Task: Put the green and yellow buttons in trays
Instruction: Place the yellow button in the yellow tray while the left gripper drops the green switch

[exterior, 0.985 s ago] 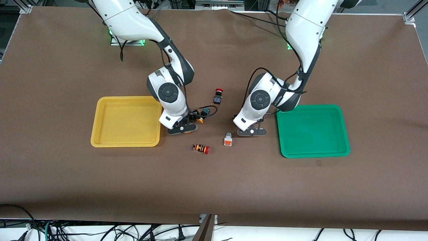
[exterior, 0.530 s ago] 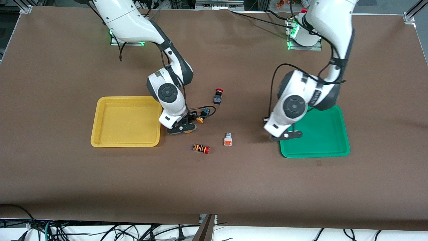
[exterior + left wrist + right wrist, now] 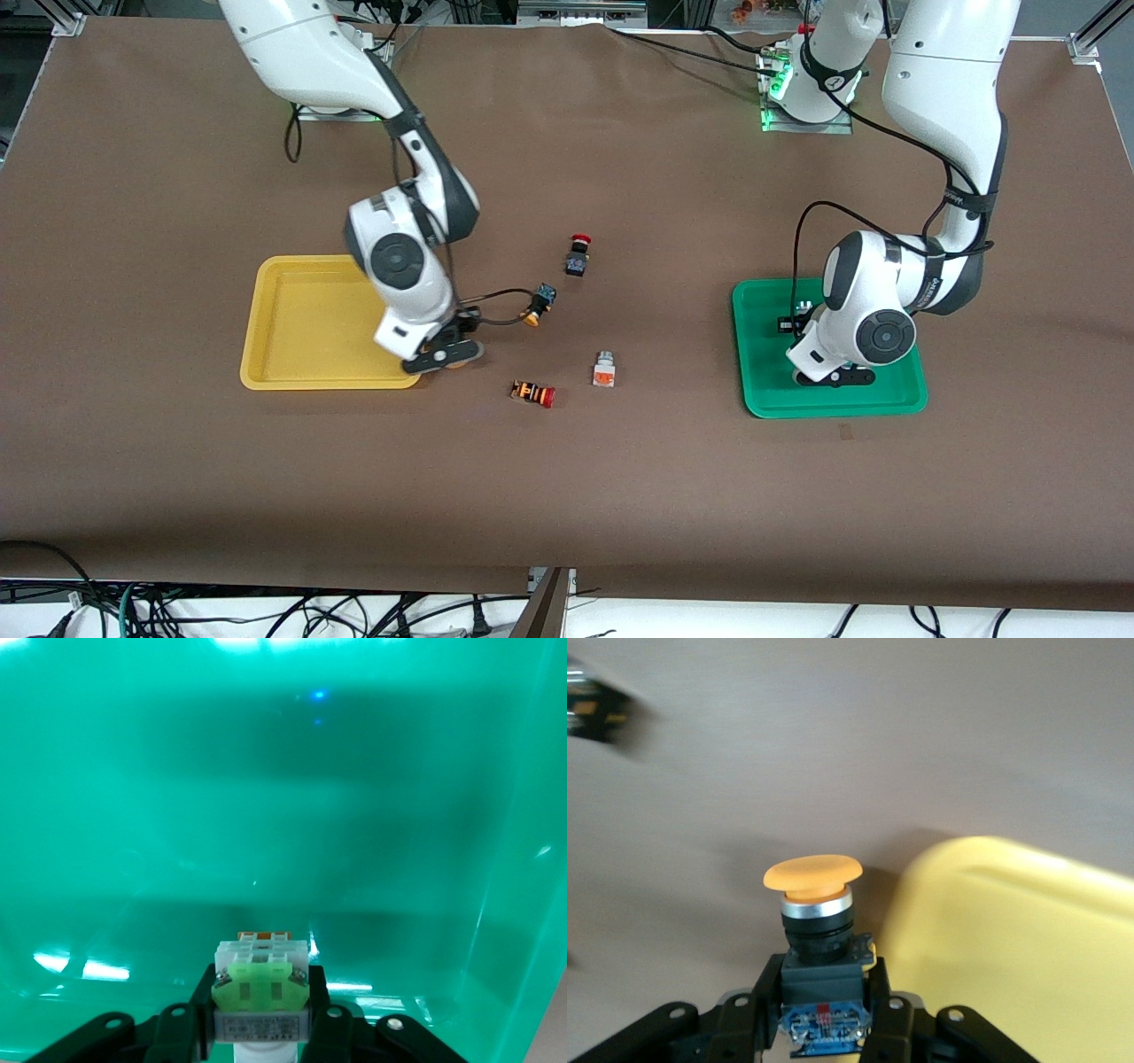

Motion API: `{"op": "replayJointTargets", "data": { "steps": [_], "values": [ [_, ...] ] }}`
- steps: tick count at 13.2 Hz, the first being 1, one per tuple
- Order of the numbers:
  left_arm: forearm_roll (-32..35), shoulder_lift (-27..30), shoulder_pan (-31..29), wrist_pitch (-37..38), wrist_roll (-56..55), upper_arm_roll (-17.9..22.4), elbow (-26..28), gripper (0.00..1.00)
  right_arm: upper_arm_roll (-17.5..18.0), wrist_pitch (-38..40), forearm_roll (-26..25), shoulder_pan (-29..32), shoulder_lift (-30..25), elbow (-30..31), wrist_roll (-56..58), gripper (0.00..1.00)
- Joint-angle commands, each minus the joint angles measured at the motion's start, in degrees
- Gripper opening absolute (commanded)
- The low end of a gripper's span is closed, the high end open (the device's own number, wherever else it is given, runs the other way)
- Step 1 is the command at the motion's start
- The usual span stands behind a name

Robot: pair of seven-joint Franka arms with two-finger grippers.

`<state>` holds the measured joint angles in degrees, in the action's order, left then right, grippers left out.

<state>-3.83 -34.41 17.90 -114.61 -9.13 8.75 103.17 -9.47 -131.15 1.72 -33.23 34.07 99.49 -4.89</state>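
My left gripper [image 3: 831,376] hangs low over the green tray [image 3: 905,392], shut on the white-bodied green button [image 3: 261,985]. In the left wrist view the gripper [image 3: 261,1014] grips its body, with the tray floor [image 3: 283,815] under it. My right gripper [image 3: 443,356] is shut on a black-bodied yellow-capped button [image 3: 815,904] just beside the yellow tray [image 3: 301,323], at its corner toward the middle of the table. In the right wrist view the gripper [image 3: 822,1014] grips the black body and the tray rim [image 3: 983,868] lies beside it. A second yellow-capped button [image 3: 537,305] and the white orange-faced button [image 3: 604,369] lie on the table between the trays.
A black-bodied red-capped button [image 3: 578,256] stands farther from the front camera than the other loose buttons. An orange-striped red-capped button [image 3: 533,392] lies nearest the front camera. A black cable loops from the right wrist toward the loose yellow-capped button.
My left gripper has swung from the middle of the table to over the green tray with the green button. My right gripper has closed on a yellow-capped button and moved toward the yellow tray.
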Motion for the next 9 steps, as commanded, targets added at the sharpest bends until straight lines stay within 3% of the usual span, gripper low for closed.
{"op": "replayJointTargets", "data": {
  "steps": [1, 3, 6, 9],
  "values": [
    [-0.6, 1.7, 0.5, 0.7, 1.2, -0.2, -0.5, 1.0, -4.2, 3.6, 0.6, 2.5, -4.5, 4.3, 9.9, 0.13],
    [-0.7, 3.6, 1.3, 0.8, 0.4, -1.5, -3.3, 1.0, -4.5, 0.0, 1.9, 7.2, -6.2, 11.0, 13.6, 0.14],
    [-0.6, 3.1, 1.8, 0.6, 1.1, -6.6, -12.3, 1.0, -4.5, -2.6, 3.5, 11.9, -7.3, 15.6, 19.5, 0.29],
    [-0.8, -4.4, 1.9, 0.2, 1.3, -11.4, -22.8, 1.0, -4.1, -0.1, 4.9, 11.9, -8.4, 15.1, 18.5, 0.58]
  ]
}}
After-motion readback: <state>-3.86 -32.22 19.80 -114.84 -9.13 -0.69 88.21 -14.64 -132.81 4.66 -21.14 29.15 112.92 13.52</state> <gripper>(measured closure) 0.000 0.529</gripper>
